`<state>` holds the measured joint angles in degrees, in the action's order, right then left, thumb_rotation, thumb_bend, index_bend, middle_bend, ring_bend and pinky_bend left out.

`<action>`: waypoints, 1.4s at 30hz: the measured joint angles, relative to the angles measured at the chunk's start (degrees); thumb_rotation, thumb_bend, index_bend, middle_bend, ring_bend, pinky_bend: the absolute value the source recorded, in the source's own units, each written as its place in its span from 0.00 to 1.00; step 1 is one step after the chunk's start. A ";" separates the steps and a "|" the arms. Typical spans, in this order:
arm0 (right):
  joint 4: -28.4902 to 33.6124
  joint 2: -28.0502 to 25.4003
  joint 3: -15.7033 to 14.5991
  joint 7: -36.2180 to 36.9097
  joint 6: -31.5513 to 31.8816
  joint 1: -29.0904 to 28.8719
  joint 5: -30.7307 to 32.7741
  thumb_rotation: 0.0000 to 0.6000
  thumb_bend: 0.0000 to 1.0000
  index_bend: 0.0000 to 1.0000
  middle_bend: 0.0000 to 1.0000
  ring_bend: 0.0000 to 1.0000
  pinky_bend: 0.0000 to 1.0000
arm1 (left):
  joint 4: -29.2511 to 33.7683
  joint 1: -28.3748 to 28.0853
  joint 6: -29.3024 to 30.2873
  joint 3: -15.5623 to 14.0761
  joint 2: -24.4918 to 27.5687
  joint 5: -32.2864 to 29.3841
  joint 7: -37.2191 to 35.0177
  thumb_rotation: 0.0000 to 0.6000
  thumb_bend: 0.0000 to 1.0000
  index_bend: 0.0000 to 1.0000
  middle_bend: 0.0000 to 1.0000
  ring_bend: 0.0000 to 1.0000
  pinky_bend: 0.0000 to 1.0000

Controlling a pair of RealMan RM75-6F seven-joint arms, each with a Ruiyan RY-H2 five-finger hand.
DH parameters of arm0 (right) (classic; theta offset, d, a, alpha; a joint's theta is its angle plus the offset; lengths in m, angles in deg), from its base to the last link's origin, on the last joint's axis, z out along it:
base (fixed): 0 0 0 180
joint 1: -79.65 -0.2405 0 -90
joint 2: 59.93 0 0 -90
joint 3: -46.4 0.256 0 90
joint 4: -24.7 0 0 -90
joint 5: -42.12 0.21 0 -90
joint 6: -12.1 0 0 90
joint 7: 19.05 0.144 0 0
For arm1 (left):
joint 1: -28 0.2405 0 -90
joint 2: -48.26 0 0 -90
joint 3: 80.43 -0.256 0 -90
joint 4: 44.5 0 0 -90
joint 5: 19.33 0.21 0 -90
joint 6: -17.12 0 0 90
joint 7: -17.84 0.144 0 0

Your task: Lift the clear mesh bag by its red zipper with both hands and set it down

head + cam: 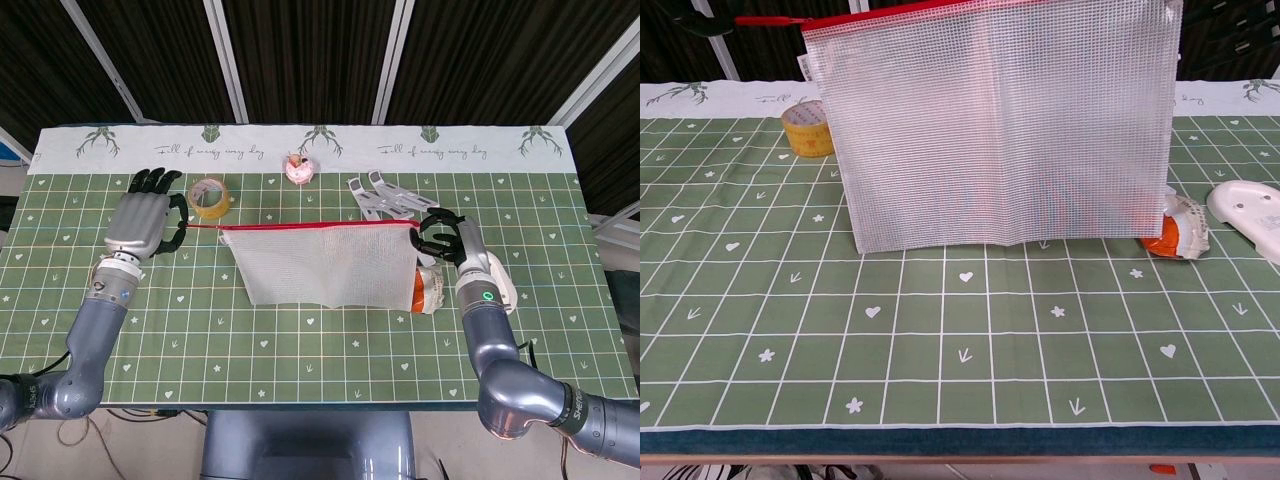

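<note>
— Both hands were up at either end of that bag. The left hand [142,224] pinched the long red pull strip [198,226] running out from the zipper, fingers closed on it, palm turned down.

— And the other side?

— The right hand [444,236] pinched the far end of the red zipper [315,226], loosely curved at that corner. Between the two hands the zipper ran taut and nearly level.

— So where was the bag itself?

— Hanging! The clear mesh bag [328,264] drooped straight down from the zipper, spread flat like a curtain between the hands. From the chest view its lower edge [990,243] sat right down near the green tablecloth [960,350]; whether it touched the cloth, I couldn't tell.

— Anything close to the hands?

— Just beyond the left hand, towards the far edge, a roll of yellow tape [208,195] lay flat. Right under the right hand sat an orange-and-silver packet [426,289], partly hidden behind the bag's corner. Just outside that hand, a white oval device [1248,210] rested on the cloth.

— Further out?

— Beyond the right hand, a white folding stand [386,197]. Farther back, between the two hands, a small pink object [298,170] stood near the cloth's printed border.
</note>
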<state>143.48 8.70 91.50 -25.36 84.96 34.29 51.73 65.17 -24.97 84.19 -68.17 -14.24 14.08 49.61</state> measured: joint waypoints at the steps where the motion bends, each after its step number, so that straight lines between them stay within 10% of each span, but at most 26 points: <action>1: -0.02 -0.01 -0.08 0.05 -0.04 0.02 0.04 1.00 0.53 0.66 0.21 0.01 0.21 | -0.04 0.10 -0.08 -0.04 0.03 0.08 -0.07 1.00 0.39 0.58 0.11 0.00 0.00; 8: -0.12 -0.10 -0.71 0.12 -0.49 0.01 0.13 1.00 0.51 0.60 0.18 0.01 0.21 | 0.01 0.75 -0.41 -0.11 0.24 0.42 -0.34 1.00 0.39 0.57 0.11 0.00 0.00; 16: 0.59 -0.67 -2.41 -1.26 -2.07 0.12 -1.39 1.00 0.27 0.02 0.00 0.00 0.21 | 0.63 1.14 -1.18 -0.49 0.57 0.44 -0.05 1.00 0.18 0.36 0.05 0.00 0.00; 23: 1.27 -1.89 -4.54 -3.35 -3.83 0.14 -3.76 1.00 0.19 0.00 0.00 0.00 0.21 | 1.05 1.75 -1.19 -0.35 0.87 0.62 -0.70 1.00 0.11 0.14 0.02 0.00 0.00; 35: 4.37 -5.28 -10.67 -6.31 -2.86 2.77 -11.48 1.00 0.19 0.00 0.00 0.00 0.21 | 4.43 5.90 1.50 -2.36 2.05 7.68 -3.21 1.00 0.11 0.13 0.01 0.00 0.00; 42: 5.62 -8.11 -19.19 -8.90 -0.67 8.21 -27.03 1.00 0.20 0.00 0.00 0.00 0.21 | 6.95 13.08 7.20 -7.55 2.58 20.09 -6.55 1.00 0.11 0.10 0.00 0.00 0.00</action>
<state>149.10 0.59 72.32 -34.26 84.29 42.51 24.70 72.13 -11.88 91.39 -75.72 -11.65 34.17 43.05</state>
